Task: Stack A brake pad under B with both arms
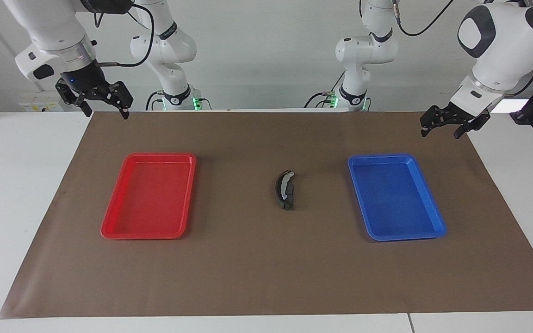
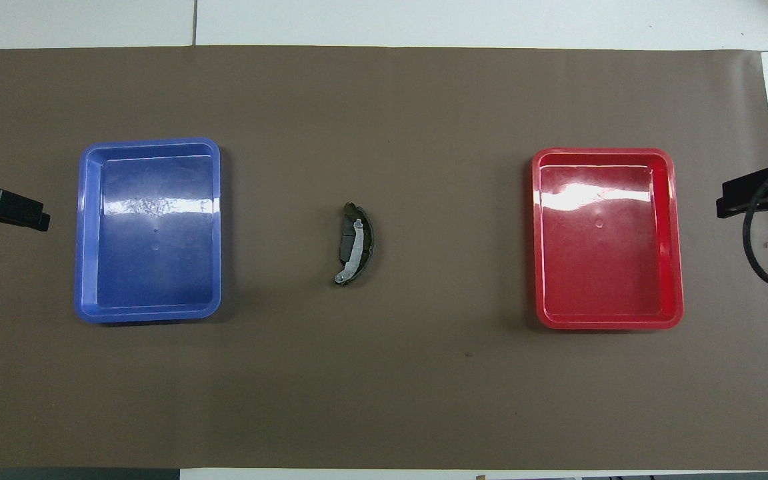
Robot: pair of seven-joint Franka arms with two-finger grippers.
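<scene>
One B (image 1: pixel 286 188) mid-counter, lying on one A brake pad (image 2: pixel 345 244), midway between both tools. One red tray (image 1: pixel 114 217) near right tool (image 1: pixel 103 110), one blue tray (image 1: pixel 434 203) near left tool (image 1: pixel 443 131). Both tools raised, fingers apart, holding nothing. One brown mat (image 1: pixel 248 268).

Left gripper (image 1: pixel 447 124) raised, fingers spread, arm waiting; right gripper (image 1: pixel 104 107) raised, fingers spread

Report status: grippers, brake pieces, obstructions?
Left gripper and right gripper both open, empty, raised at table ends. B stacked on A brake pad, mid-mat between blue tray and red tray. Nothing obstructing.
</scene>
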